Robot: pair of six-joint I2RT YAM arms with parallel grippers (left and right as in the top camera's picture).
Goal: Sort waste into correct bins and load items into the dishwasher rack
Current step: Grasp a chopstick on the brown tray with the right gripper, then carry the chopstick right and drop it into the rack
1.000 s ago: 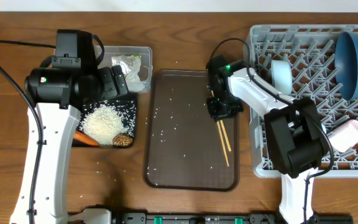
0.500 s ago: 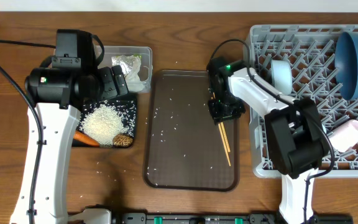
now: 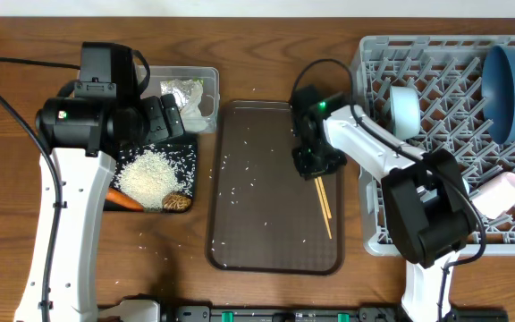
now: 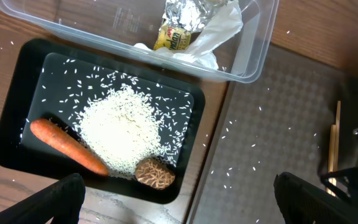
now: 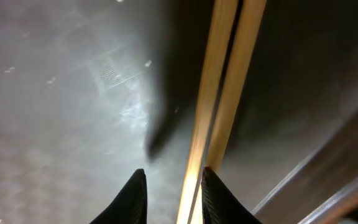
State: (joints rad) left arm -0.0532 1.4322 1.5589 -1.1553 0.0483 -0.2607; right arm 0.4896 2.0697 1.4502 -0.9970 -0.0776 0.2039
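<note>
My right claw (image 5: 173,179) straddles the chopsticks (image 5: 219,93), fingers (image 5: 134,196) nearly together; whether they pinch, I cannot tell. They run lengthwise back toward my base.

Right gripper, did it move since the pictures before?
Yes, a little. The right gripper slid slightly away from the dishwasher rack, further over the brown tray, at the chopsticks.

Only the wrapper (image 4: 174,37) carries any print. It lies in the tub (image 4: 253,59), well ahead of the left gripper (image 4: 179,186) and about level with its middle. Its yellow panel shows a short line of dark lettering, perhaps a brand name, but it is too small and crumpled to read. No other word, number or sign can be read in any view.
</note>
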